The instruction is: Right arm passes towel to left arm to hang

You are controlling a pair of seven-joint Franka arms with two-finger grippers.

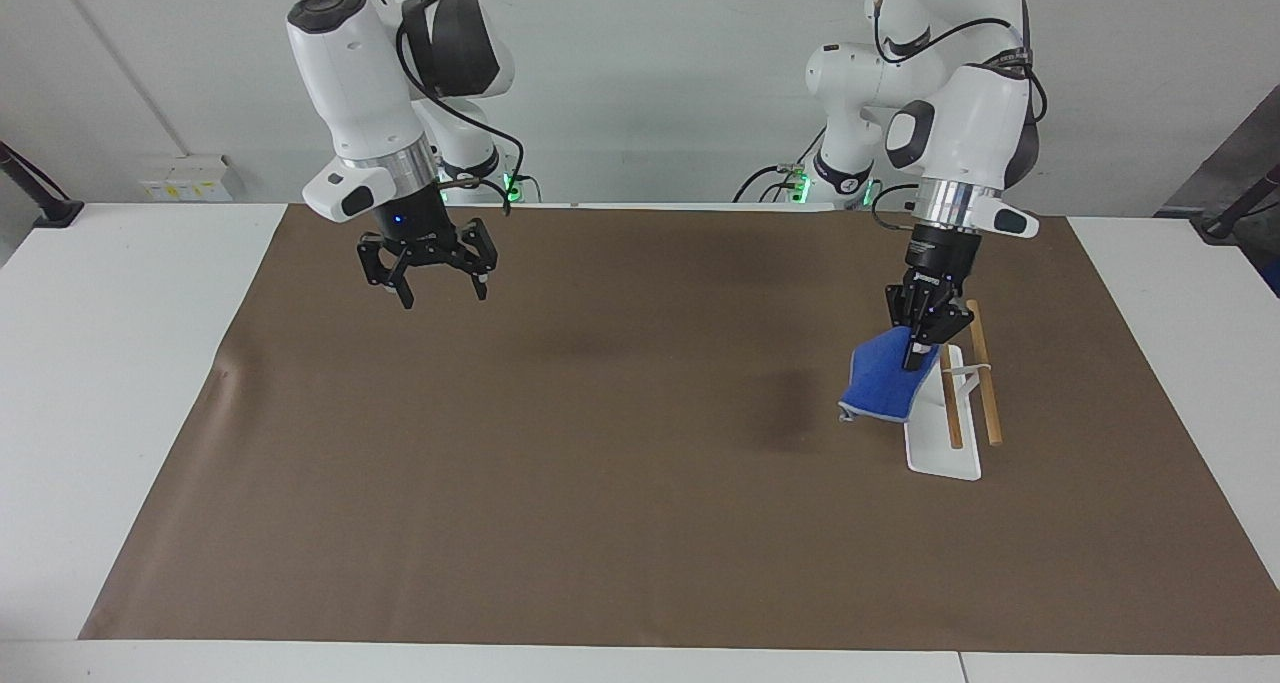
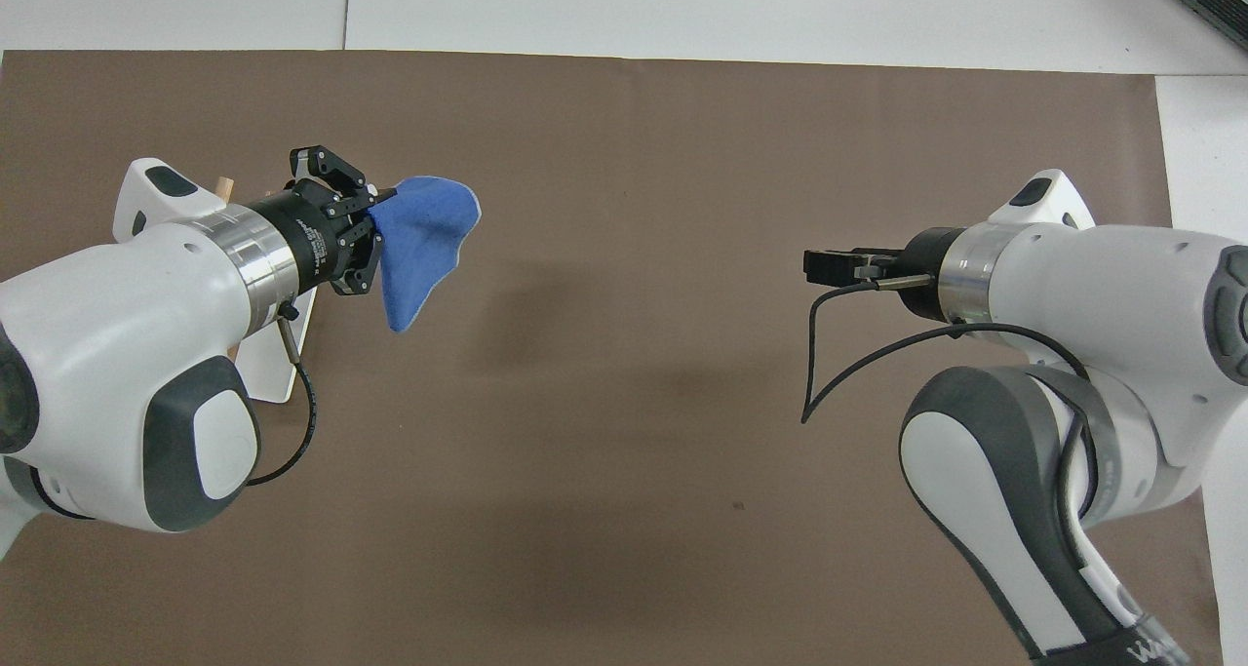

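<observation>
One corner of the soft, light towel (image 1: 885, 383) is pinched in the left gripper (image 1: 922, 351) over the rack (image 1: 940, 433) (it droops limply, so grip an edge), while the right gripper (image 1: 437, 285) waits spread open.

The towel (image 1: 885, 383), a small bright blue terry cloth with thin pale edging, is hanging in the air, pinched at its upper corner by the left pincer (image 1: 925, 348). It is drooping folded below and beside the pincer, clear of the worktop (image 1: 600, 483). The right pincer (image 1: 430, 275), fingers spread, is hovering well apart, carrying nothing.
</observation>
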